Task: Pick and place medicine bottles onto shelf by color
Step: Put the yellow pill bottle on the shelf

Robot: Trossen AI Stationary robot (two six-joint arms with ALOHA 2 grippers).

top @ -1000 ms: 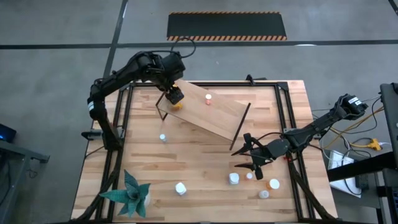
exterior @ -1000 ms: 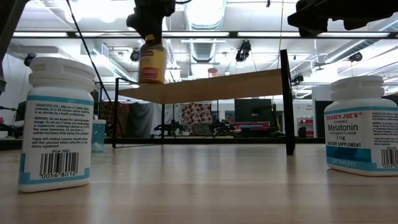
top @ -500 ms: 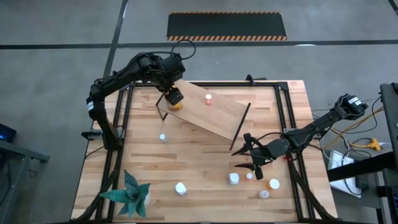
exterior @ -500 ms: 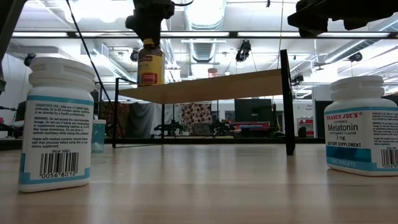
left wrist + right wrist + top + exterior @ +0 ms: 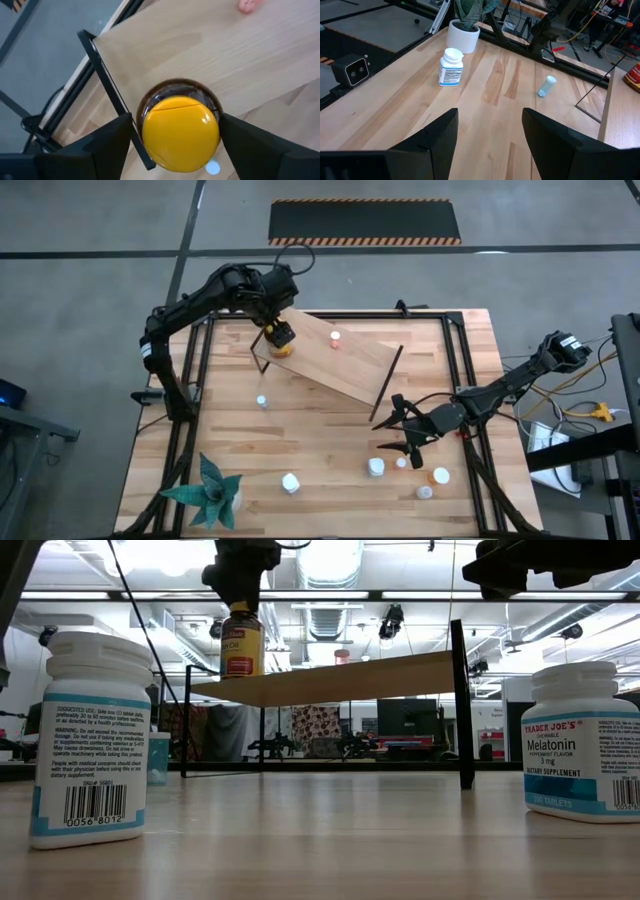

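The amber bottle with the yellow cap (image 5: 181, 133) stands upright at the left corner of the light wooden shelf (image 5: 345, 365), as the low view (image 5: 243, 640) shows. My left gripper (image 5: 280, 335) is above it, part open. A pink-capped bottle (image 5: 335, 338) stands on the shelf further along. My right gripper (image 5: 392, 425) is open and empty, over the table's near right part, by the shelf's right leg. Small white bottles (image 5: 376, 467) stand just near of it. My left gripper comes from above, pointing down, with one finger (image 5: 117, 145) on each side of the bottle's yellow cap (image 5: 215, 131). The bottle is upright and its base rests on the shelf's top (image 5: 240, 680). How far back it reaches, I cannot tell.
A teal-capped bottle (image 5: 262, 400) lies left of the middle of the table, a white one (image 5: 290, 482) at the near middle, an orange-capped one (image 5: 441, 476) and another (image 5: 425, 492) near right. The green paper plant (image 5: 210, 490) stands at the near left corner.
My left gripper has opened a little around the amber bottle, which was slightly tilted and now stands upright on the shelf's corner.
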